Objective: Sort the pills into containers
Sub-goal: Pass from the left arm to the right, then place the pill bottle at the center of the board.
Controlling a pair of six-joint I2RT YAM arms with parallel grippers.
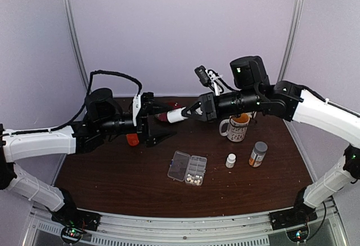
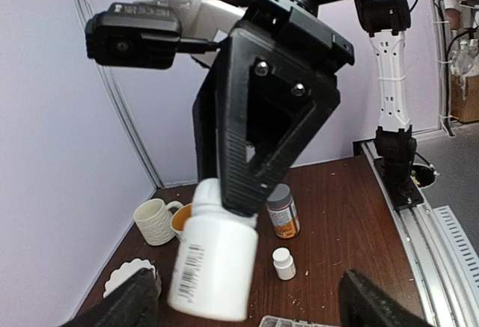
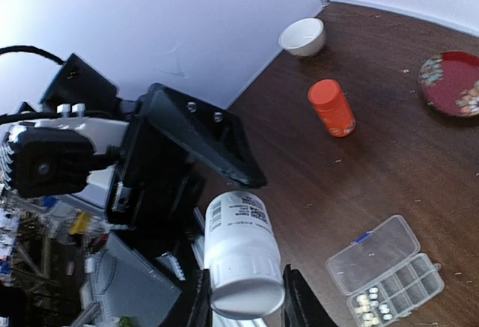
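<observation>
My right fingers (image 3: 298, 306) are clamped on the capped end of the white bottle (image 3: 241, 241). They hold it in the air on its side, with its base aimed toward 9 o'clock in the overhead view. My left fingers (image 2: 135, 304) stand wide apart, one on either side of that base. They do not seem to touch it, though the overhead view is too crowded to show how far the base sits between them.

I judge the step to be handing the bottle from my left to my right, which now carries it away. To do it well I would slide the bottle out from between the left fingers along its axis. I would keep the left fingers wide, clear of the rounded base edge, and squeeze firmly with the right.

The bottle is a plain cylinder of smooth, glossy white plastic with a paper barcode label. It is probably slippery against my hard black fingers and could roll in a loose grip.

The pill box (image 1: 187, 168) lies on the dark wood-look tabletop (image 1: 112, 184) at 6 o'clock from the bottle. It is flat, thin, clear plastic, with its lid folded open toward 9 o'clock. A few pills (image 1: 196, 177), tiny, round and cream, sit in cells at its 6 o'clock end.
</observation>
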